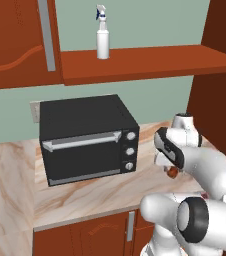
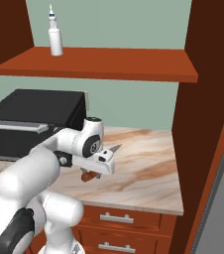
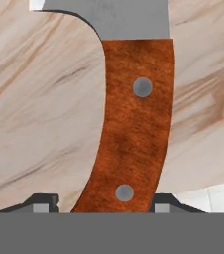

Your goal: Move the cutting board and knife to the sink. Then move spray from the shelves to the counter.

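The knife [image 3: 134,114] is lying on the surface [image 2: 143,173] toward its right end, its reddish-brown handle running between the two fingertips [image 3: 42,202] of the pincer [image 3: 101,203], whose jaws are standing apart on either side of the handle. Whether they are touching it is unclear. The spray [image 1: 102,35] is standing upright on the shelves [image 1: 150,62], above the black oven [image 1: 87,137].

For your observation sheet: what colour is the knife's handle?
Reddish-brown wood with two grey rivets; the knife shows best in the hand view.
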Robot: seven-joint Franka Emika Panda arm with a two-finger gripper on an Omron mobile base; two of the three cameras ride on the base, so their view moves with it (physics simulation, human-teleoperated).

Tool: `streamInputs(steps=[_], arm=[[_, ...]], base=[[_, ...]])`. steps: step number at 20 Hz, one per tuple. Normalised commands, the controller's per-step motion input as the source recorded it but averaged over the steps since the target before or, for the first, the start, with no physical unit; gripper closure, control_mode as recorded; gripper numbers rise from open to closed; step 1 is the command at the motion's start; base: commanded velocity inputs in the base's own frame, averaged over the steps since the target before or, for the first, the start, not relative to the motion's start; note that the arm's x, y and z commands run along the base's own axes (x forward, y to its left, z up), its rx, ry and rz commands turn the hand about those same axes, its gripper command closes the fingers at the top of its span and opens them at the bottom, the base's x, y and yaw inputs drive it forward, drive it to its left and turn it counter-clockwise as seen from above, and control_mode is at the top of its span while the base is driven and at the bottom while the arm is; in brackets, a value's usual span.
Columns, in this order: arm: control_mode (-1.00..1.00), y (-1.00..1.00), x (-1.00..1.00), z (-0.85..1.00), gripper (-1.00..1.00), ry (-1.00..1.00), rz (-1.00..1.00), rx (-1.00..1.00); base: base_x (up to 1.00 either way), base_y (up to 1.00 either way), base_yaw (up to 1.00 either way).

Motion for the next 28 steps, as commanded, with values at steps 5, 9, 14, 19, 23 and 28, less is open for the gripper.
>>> streamInputs(steps=[5,9,14,19,23,28], arm=[[-1.0,-0.15,-1.0,0.93,1.0,-0.05,-0.07,0.0],[-1.0,0.0,-1.0,0.94,1.0,-0.1,0.0,0.0],[-1.0,0.07,-0.89,0.75,1.0,-0.12,0.0,-0.01],[-1.0,0.23,-0.52,0.35,1.0,-0.02,0.12,-0.02],[-1.0,0.38,-0.06,0.43,1.0,0.0,0.04,-0.05],[-1.0,0.16,0.02,0.41,1.0,0.0,0.01,-0.03]], base=[[0.0,0.0,0.0],[0.0,0.0,0.0],[0.0,0.0,0.0],[0.0,0.0,0.0],[0.0,0.0,0.0],[0.0,0.0,0.0]])
